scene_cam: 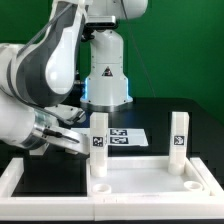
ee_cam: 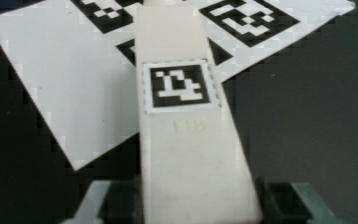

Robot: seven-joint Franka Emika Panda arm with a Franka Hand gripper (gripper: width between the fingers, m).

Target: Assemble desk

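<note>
White leg [ee_cam: 190, 120] stands upright on the top panel [scene_cam: 140, 172], with the hand [ee_cam: 194, 200] closed around another (its tag faces the wrist camera). Second leg [scene_cam: 178, 135] stands at the exterior view's right.

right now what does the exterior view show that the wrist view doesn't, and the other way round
Only the exterior view shows the desk top, two upright legs on it, and the arm's base. Only the wrist view shows, close up, the gripper fingers either side of another leg. Both show a tagged leg and the marker board.

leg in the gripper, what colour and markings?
White leg with one black-and-white square tag; clearest in the wrist view.
</note>
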